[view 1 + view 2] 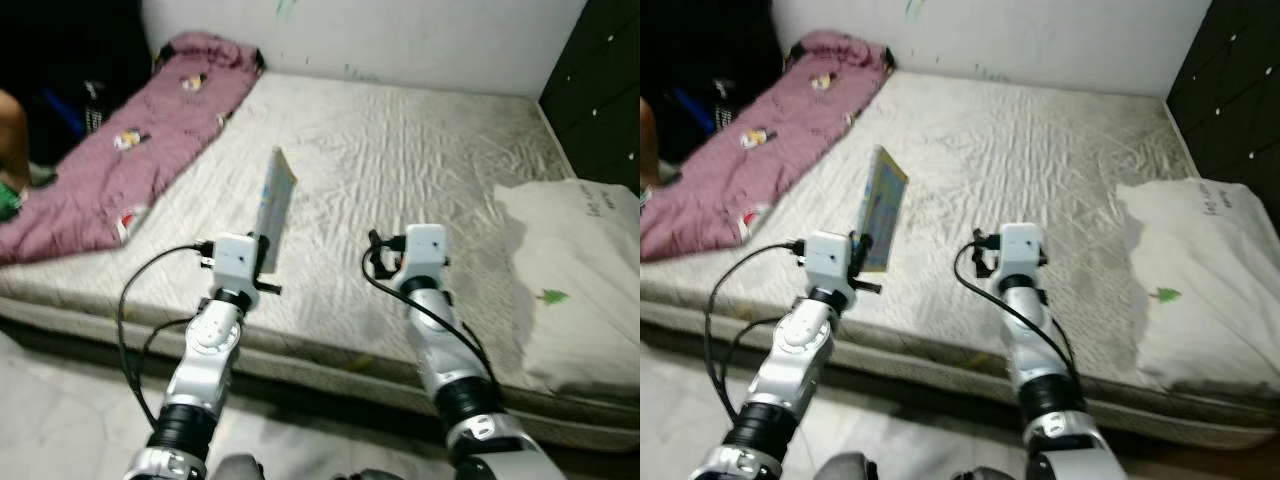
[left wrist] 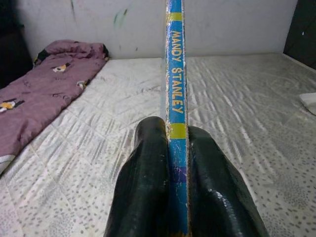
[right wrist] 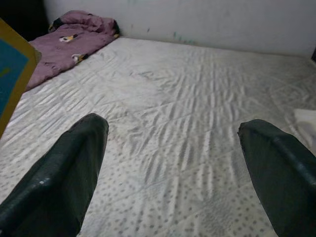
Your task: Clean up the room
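Observation:
A thin blue and yellow picture book [image 1: 273, 205] stands upright above the near part of the mattress [image 1: 400, 160], held edge-on. My left gripper [image 2: 170, 148] is shut on its spine, which reads MANDY STANLEY [image 2: 176, 64]. My right gripper [image 3: 173, 143] is open over the bare mattress to the right of the book, nothing between its fingers [image 3: 74, 163]. The book's corner [image 3: 12, 69] shows in the right wrist view.
A purple blanket [image 1: 130, 140] lies along the mattress's left side. A white pillow [image 1: 575, 270] sits at the right edge. A dark cabinet [image 1: 605, 90] stands at the far right. A person's limb [image 1: 12, 135] is at the far left. Pale floor lies before the bed.

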`<state>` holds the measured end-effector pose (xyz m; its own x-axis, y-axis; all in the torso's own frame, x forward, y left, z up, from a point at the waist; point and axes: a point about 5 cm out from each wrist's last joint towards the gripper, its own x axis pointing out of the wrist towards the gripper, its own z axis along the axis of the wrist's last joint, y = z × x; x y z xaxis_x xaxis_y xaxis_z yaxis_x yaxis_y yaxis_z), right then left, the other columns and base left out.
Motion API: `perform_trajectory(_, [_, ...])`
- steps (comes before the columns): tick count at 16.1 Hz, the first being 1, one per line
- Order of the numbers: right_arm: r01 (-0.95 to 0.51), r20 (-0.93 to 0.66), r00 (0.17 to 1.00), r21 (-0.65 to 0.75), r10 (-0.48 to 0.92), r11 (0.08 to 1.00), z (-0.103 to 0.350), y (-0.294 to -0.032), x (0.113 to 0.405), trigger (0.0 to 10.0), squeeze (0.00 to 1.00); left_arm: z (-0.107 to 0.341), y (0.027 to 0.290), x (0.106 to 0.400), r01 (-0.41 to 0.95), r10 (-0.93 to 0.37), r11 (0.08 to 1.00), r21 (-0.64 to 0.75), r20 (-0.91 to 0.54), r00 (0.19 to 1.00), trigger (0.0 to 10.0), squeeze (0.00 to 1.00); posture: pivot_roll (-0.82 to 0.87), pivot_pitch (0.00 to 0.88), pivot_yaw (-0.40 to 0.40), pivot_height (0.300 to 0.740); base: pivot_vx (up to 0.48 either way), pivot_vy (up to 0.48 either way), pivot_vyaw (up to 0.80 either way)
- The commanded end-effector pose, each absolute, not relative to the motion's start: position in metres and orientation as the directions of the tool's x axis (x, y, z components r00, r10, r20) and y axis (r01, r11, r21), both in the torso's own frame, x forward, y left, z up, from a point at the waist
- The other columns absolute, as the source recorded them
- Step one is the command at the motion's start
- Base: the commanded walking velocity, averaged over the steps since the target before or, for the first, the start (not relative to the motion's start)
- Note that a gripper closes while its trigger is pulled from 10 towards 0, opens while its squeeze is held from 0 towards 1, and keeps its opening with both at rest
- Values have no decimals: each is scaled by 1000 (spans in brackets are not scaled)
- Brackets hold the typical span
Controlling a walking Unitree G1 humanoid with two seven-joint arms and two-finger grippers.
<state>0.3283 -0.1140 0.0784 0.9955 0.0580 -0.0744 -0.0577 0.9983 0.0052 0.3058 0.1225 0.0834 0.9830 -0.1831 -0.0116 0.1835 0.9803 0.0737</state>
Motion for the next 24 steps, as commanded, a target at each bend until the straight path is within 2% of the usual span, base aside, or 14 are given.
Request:
perform_trajectory(1, [-64, -68, 996, 11, 64, 998, 81, -111, 330, 10000, 0, 94, 122, 309, 193, -197, 978, 76, 40, 980, 10000, 0, 54, 0, -27, 740, 0, 0, 0])
perform_trajectory(3, [-62, -68, 996, 11, 62, 998, 81, -111, 330, 10000, 0, 94, 121, 308, 202, -206, 977, 67, 44, 978, 10000, 0, 53, 0, -29, 740, 0, 0, 0])
perform_trajectory(15, [-61, -71, 996, 12, 62, 998, 80, -112, 328, 10000, 0, 93, 120, 306, 220, -222, 974, 44, 40, 974, 10000, 0, 51, 0, -29, 740, 306, 0, 0])
perform_trajectory(22, [-58, -76, 995, 14, 59, 998, 80, -113, 329, 10000, 0, 92, 119, 307, 212, -214, 975, 57, 26, 976, 10000, 0, 55, 0, -32, 740, 0, 0, 0])
perform_trajectory(24, [-56, -81, 995, 16, 57, 998, 80, -113, 329, 10000, 0, 92, 119, 307, 213, -215, 975, 65, 26, 976, 10000, 0, 56, 0, -32, 740, 0, 0, -669])
